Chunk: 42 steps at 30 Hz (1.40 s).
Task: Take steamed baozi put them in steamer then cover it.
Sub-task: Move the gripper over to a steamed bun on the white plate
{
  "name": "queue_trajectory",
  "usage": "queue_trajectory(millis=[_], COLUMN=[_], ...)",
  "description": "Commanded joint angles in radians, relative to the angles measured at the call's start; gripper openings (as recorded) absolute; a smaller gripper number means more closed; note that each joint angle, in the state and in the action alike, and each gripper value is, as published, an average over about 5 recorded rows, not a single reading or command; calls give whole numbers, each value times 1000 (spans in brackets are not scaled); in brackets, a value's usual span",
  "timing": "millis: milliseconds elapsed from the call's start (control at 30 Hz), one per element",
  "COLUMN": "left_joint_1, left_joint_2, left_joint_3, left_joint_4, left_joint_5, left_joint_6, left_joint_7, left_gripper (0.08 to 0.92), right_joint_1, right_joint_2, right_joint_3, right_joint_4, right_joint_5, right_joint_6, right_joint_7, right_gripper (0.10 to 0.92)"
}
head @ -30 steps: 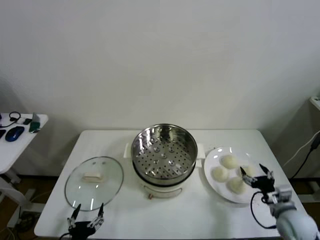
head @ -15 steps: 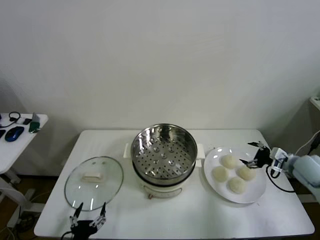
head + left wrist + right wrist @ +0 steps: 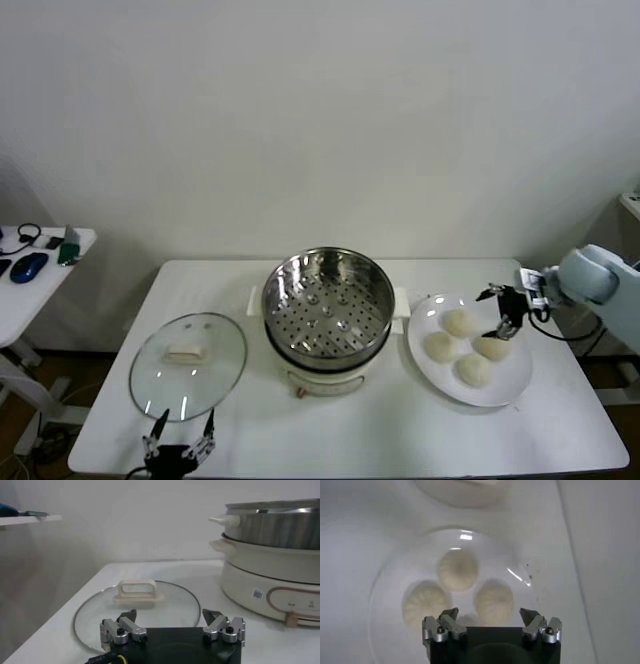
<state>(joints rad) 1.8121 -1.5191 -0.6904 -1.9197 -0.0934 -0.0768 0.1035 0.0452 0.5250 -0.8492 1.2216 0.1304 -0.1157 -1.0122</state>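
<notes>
Right pincer (image 3: 503,313) hangs spread wide near the counter's right edge; left pincer (image 3: 180,442), also spread, sits at its front-left edge.

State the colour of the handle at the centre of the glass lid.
Cream-white; the handle on the glass lid shows best in the left wrist view.

Head view looks down on the whole white table (image 3: 400,440); wrist views sit close behind their jaws, each sharing part of it.
</notes>
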Motion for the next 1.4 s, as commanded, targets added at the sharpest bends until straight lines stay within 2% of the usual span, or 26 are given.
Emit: queue_trajectory(millis=[33,333,867,1067,1167,1400], left_joint_1=[-1,0,7,5,5,6], left_joint_2=[-6,-11,-12,-11,-12,-15], left_joint_3=[1,0,4,5,7,8], left_joint_4=[11,30,49,55,54,50], left_joint_5=[4,10,3,10,12,19], left_joint_6=[-6,-19,-26,-26,-27,-27], left_joint_7=[-2,-4,-5,-7,-9,-12], left_gripper=[823,823,823,823,823,823], right_joint_1=[292,178,56,48,58,177], right_joint_2=[236,363,427,427,421,363], right_joint_3=[-358,-269,-156,-139,-142,-236], right_joint_4=[-286,-417,-518,-512,-494,-362], right_joint_5=[-18,-49,-138,-143,-144,-96], right_joint_6=[26,41,59,68,72,84], right_joint_7=[-124,-110,-89,-75,-74,-77], right_gripper=[823,823,823,811,773,714])
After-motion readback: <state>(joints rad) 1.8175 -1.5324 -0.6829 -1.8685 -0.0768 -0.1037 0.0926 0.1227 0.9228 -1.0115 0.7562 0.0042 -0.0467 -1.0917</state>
